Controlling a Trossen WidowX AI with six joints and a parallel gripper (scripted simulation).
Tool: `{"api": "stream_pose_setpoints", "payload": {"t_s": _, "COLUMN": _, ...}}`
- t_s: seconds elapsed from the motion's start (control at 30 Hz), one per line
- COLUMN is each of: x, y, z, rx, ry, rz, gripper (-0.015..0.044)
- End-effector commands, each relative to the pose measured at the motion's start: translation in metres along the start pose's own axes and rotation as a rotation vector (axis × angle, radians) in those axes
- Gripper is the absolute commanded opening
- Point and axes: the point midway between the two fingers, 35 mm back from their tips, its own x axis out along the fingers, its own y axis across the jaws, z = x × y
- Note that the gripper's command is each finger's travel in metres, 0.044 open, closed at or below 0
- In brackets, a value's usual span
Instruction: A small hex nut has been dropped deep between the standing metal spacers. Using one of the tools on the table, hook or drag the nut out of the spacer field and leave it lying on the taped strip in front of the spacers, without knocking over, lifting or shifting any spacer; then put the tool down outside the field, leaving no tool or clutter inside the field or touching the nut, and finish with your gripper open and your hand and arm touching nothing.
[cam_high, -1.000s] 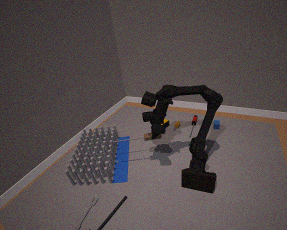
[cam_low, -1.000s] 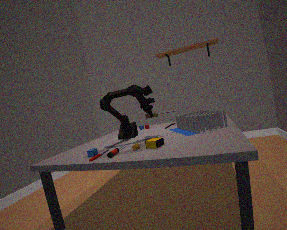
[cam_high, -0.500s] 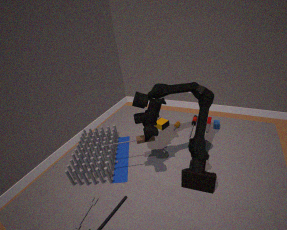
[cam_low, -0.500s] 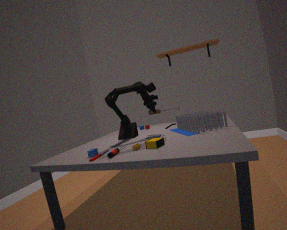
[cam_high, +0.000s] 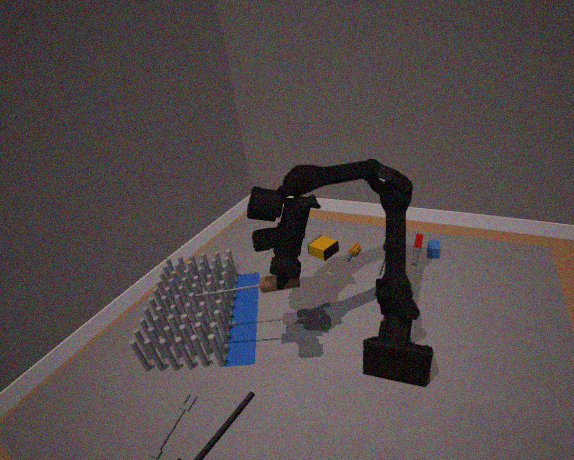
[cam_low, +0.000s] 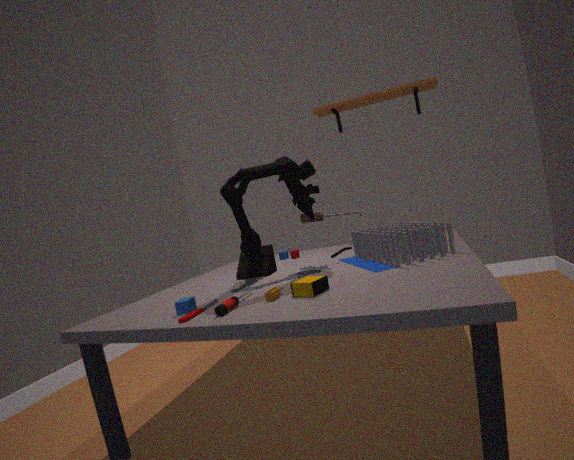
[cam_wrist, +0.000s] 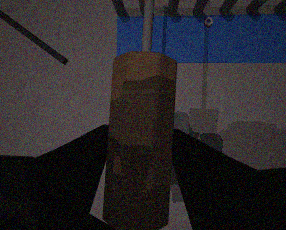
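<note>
My gripper (cam_high: 288, 283) (cam_low: 312, 217) (cam_wrist: 140, 133) is shut on the wooden handle (cam_high: 268, 284) (cam_low: 305, 218) (cam_wrist: 142, 110) of a thin-shafted tool. The tool is held level, well above the table. Its shaft (cam_high: 230, 290) (cam_low: 342, 214) (cam_wrist: 148, 25) reaches over the blue taped strip (cam_high: 245, 320) (cam_low: 367, 264) (cam_wrist: 240, 45) and above the near spacers. The grey metal spacers (cam_high: 187, 315) (cam_low: 400, 245) stand upright behind the strip. In the wrist view a small light ring, which looks like the nut (cam_wrist: 208, 21), lies at the strip's far edge, close to the spacers' feet.
A black rod (cam_high: 225, 426) (cam_low: 341, 251) (cam_wrist: 40, 42) and a thin forked piece (cam_high: 172, 430) lie beside the field. On the other side are a yellow block (cam_high: 322, 247) (cam_low: 309, 286), an orange piece (cam_high: 354, 249) (cam_low: 272, 294), a red-handled screwdriver (cam_low: 227, 306) and a blue cube (cam_high: 433, 249) (cam_low: 185, 305).
</note>
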Motion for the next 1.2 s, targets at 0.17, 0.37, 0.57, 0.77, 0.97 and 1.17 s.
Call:
{"api": "stream_pose_setpoints", "payload": {"t_s": 0.17, "x": -0.003, "y": 0.043, "z": 0.019, "rx": 0.136, "ry": 0.019, "rz": -0.028, "gripper": 0.0}}
{"api": "stream_pose_setpoints", "payload": {"t_s": 0.37, "x": -0.003, "y": 0.072, "z": 0.026, "rx": 0.223, "ry": 0.03, "rz": -0.054, "gripper": 0.0}}
{"api": "stream_pose_setpoints", "payload": {"t_s": 0.57, "x": -0.001, "y": 0.102, "z": 0.03, "rx": 0.311, "ry": 0.035, "rz": -0.085, "gripper": 0.0}}
{"api": "stream_pose_setpoints", "payload": {"t_s": 0.77, "x": 0.001, "y": 0.132, "z": 0.031, "rx": 0.404, "ry": 0.033, "rz": -0.122, "gripper": 0.0}}
{"api": "stream_pose_setpoints", "payload": {"t_s": 0.97, "x": 0.005, "y": 0.163, "z": 0.029, "rx": 0.498, "ry": 0.021, "rz": -0.163, "gripper": 0.0}}
{"api": "stream_pose_setpoints", "payload": {"t_s": 1.17, "x": 0.011, "y": 0.194, "z": 0.023, "rx": 0.594, "ry": 0.0, "rz": -0.206, "gripper": 0.0}}
